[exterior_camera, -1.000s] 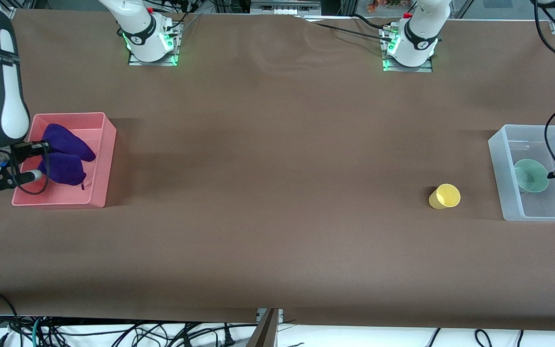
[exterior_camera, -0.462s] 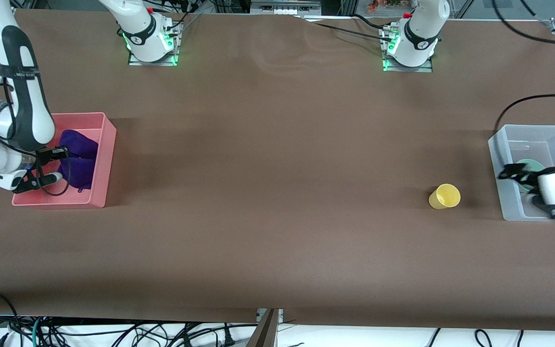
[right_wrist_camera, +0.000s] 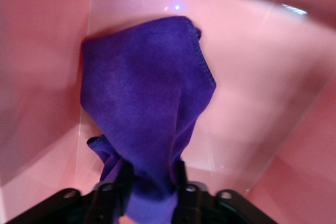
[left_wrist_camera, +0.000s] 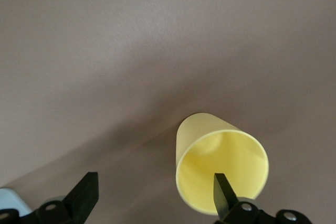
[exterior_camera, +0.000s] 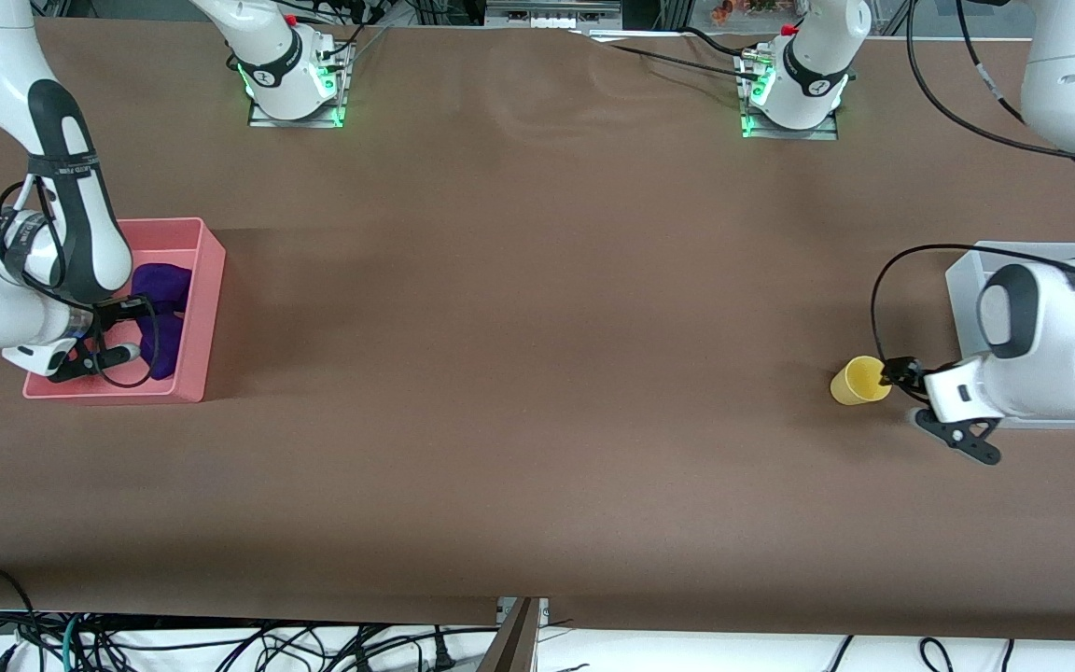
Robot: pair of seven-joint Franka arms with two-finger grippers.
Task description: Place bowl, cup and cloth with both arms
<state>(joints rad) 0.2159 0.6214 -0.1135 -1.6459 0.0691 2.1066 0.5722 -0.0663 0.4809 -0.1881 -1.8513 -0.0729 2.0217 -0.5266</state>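
Two containers frame what we see: the fuzzy deep purple cloth [right_wrist_camera: 147, 103] is down in the pink plastic bin [exterior_camera: 203, 308], between the opening right gripper [right_wrist_camera: 152, 179] fingers; the small yellow plastic cup [left_wrist_camera: 220, 169] stands upright beside the clear bin [exterior_camera: 962, 289]; the left gripper [left_wrist_camera: 155, 195] stands spread, one finger at the cup's mouth.

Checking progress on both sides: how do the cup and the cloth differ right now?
The cup is yellow and stiff; the cloth is purple and limp. The cup stands upright on the bare table by the clear bin; the cloth is in the pink bin. The left gripper stands open at the cup, one finger at its mouth; the right gripper's fingers flank a fold of cloth.
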